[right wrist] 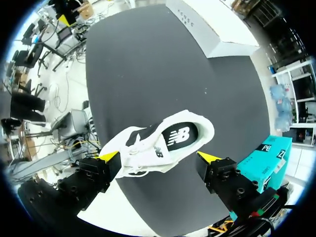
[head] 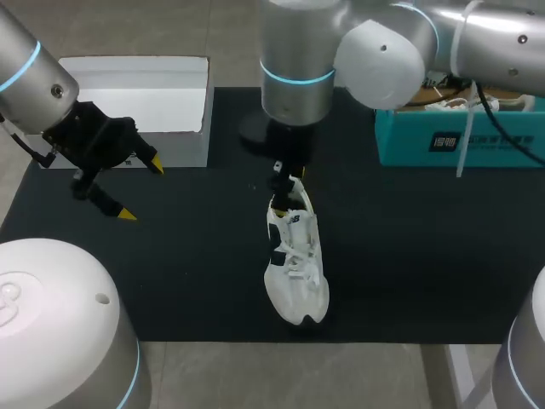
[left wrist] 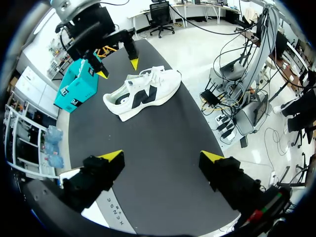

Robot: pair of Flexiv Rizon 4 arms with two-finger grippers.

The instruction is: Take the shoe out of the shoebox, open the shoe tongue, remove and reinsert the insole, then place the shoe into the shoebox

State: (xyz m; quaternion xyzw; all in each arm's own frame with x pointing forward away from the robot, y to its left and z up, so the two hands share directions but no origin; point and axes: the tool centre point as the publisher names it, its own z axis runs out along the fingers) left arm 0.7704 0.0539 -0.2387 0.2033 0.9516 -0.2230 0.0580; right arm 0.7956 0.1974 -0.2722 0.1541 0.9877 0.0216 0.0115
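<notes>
As the dark surface (head: 409, 256) carries the teal shoebox (head: 460, 141) at its far right, the white shoe (head: 295, 264) stands on its sole mid-surface, already out. Right claw (right wrist: 159, 156) hangs spread over the heel opening, apparently lined up for the tongue; left claw (head: 141, 189) waits released, well apart.

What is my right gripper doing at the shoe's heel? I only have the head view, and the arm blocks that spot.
Observer: The right wrist view shows the right gripper open wide above the shoe. As far as I can tell it is not clamping anything.
Operator: Is the insole in the shoe right now?
Observer: Yes. The same view looks straight into the shoe's opening, and the dark insole lies flat inside it.
</notes>
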